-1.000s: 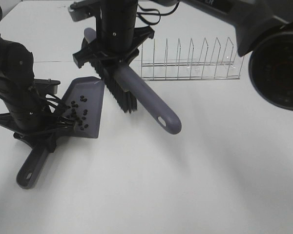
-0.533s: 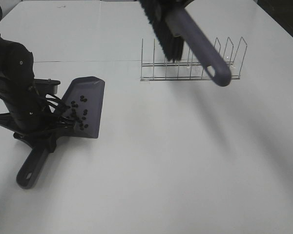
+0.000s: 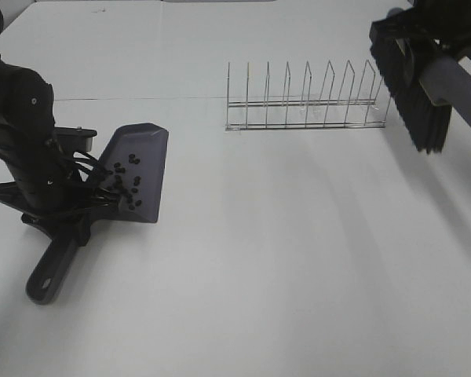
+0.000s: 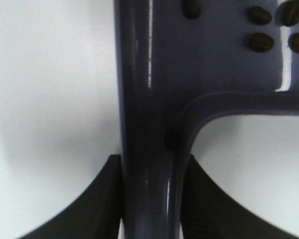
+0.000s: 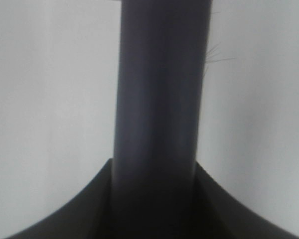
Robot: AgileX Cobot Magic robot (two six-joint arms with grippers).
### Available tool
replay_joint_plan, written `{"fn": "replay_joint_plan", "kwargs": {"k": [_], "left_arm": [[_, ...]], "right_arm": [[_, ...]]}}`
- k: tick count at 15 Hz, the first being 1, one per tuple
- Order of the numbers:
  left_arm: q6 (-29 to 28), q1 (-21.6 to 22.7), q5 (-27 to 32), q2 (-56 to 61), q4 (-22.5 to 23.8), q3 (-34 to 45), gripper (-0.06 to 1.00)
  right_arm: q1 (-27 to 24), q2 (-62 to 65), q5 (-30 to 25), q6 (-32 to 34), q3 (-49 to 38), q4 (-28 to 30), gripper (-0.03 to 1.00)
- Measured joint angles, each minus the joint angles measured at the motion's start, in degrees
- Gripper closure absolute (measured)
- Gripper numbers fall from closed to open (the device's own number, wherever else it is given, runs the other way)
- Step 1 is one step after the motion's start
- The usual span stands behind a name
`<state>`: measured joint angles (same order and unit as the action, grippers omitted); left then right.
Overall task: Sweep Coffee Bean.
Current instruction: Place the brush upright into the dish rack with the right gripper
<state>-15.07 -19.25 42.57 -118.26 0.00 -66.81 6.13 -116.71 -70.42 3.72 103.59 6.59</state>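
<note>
White worktop (image 3: pixel 282 275) fills every view, matt and evenly lit.

Near its left edge, the left gripper (image 4: pixel 152 199) is closed to a narrow gap on the long handle of a grey-purple plastic dustpan (image 3: pixel 141 149). In the left wrist view the two dark jaws press against either side of that handle, just short of where it widens into the pan. From the high camera the handle's rounded end, with its hanging hole, sticks out past the black arm toward the near-left corner, while the pan's flat mouth faces the far edge and lies on the surface. About twenty small dark brown oval coffee beans (image 3: pixel 127 182) sit inside the pan, gathered toward the handle end. A few show sharply in the left wrist view, on the pan floor close to its rear wall.

At the far-right corner, the right gripper (image 5: pixel 154 199) clamps the smooth grey handle of a brush (image 3: pixel 416 94) with a block of black bristles, its jaws tight on both sides of the shaft. The brush looks lifted off the surface, its bristles hanging beside the right end of a thin wire rack (image 3: pixel 306 106) with upright dividers. That rack stands along the far edge, well apart from the dustpan.
</note>
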Motion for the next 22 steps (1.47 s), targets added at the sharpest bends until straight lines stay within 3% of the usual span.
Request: {"fn": "replay_joint_plan", "kwargs": {"k": [4,11,14,22], "left_arm": [[0.0,0.0,-0.1,0.0,0.0,0.0,0.68],[0.0,0.0,-0.1,0.0,0.0,0.0,0.68],[0.0,0.0,-0.1,0.0,0.0,0.0,0.68],[0.0,0.0,-0.1,0.0,0.0,0.0,0.68]], "right_arm": [[-2.1,-0.6,0.1,-0.1,-7.4,-0.1,0.7],[-2.1,-5.3,9.5,-1.4,-7.9,-0.4,0.7],[-2.1,-8.1,10.2,-1.4,-5.1,-0.3,0.7],[-2.1,-19.3,6.1,-1.5,15.1,1.1,0.7]]}}
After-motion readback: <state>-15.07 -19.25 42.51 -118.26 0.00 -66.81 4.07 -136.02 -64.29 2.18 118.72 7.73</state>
